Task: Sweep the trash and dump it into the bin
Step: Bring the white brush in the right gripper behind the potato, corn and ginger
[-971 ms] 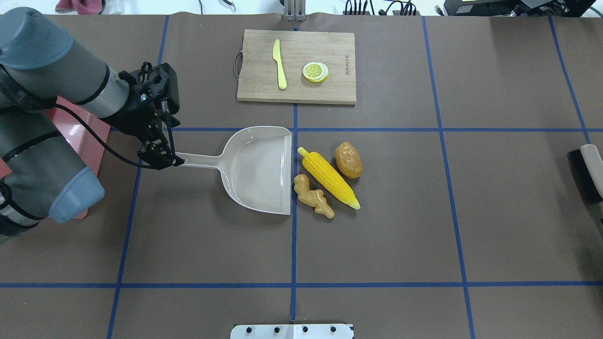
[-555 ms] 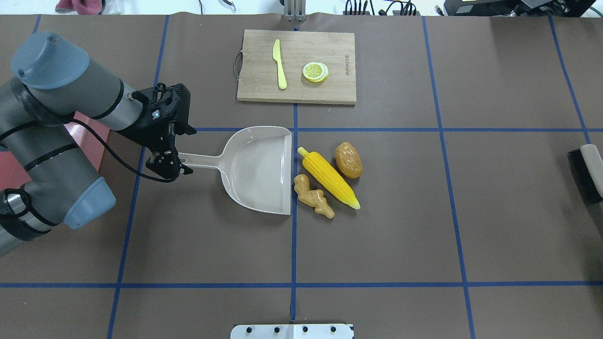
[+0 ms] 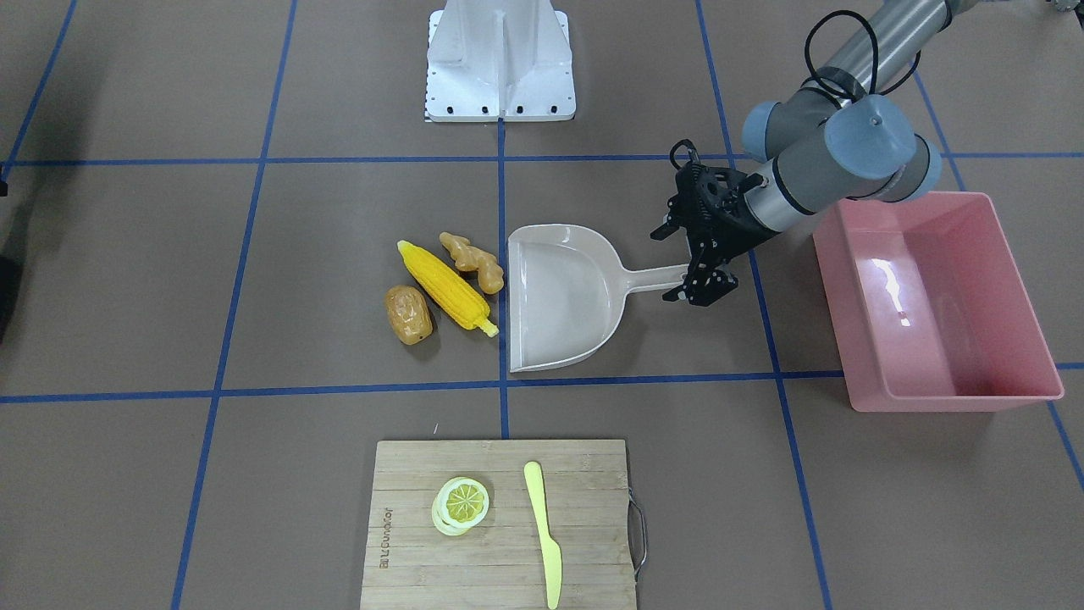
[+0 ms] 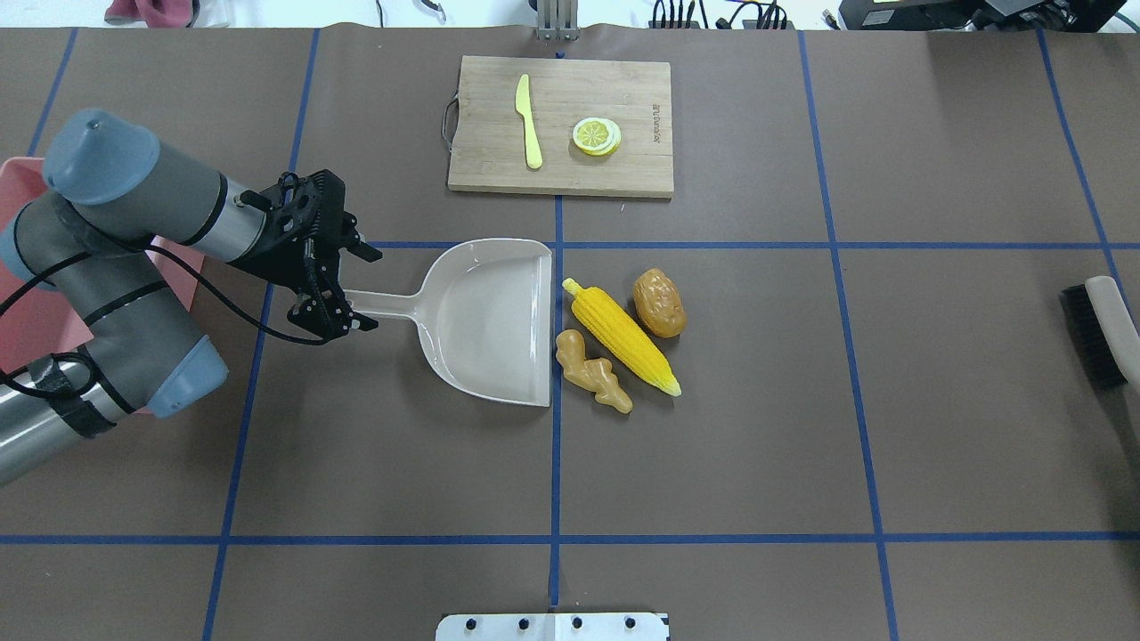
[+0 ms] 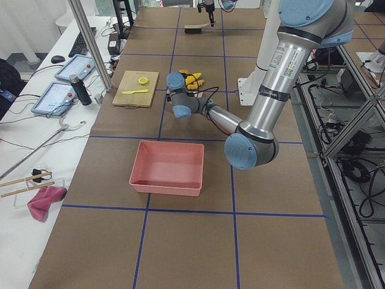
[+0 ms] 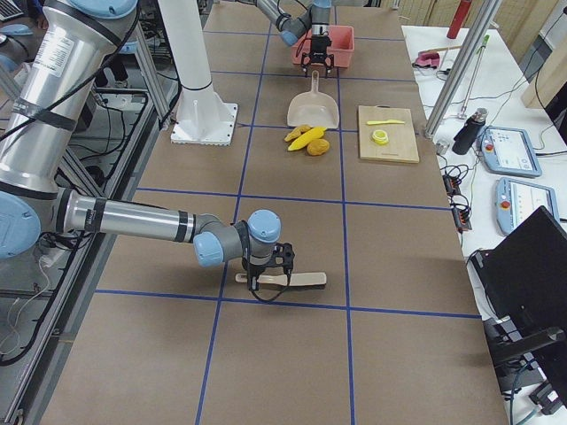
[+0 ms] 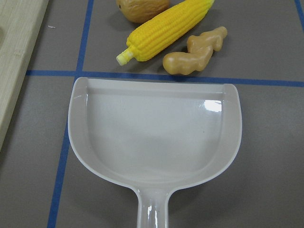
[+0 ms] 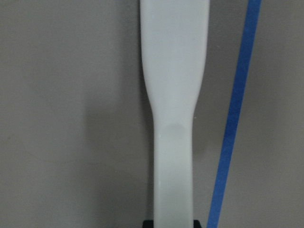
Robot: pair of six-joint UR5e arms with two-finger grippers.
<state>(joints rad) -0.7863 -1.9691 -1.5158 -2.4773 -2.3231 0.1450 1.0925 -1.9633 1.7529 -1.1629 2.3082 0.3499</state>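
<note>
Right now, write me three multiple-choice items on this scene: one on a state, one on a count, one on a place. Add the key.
1. The bin is:
A. empty
B. full
C. tipped over

2. How many items lie at the mouth of the dustpan?
A. two
B. three
C. five

3. The lemon slice lies:
A. in the dustpan
B. on the board
C. in the bin

Key:
1 A: the front view shows only its bare pink floor.
2 B: corn, potato and ginger lie there.
3 B: it rests on the wood, near the knife.
</note>
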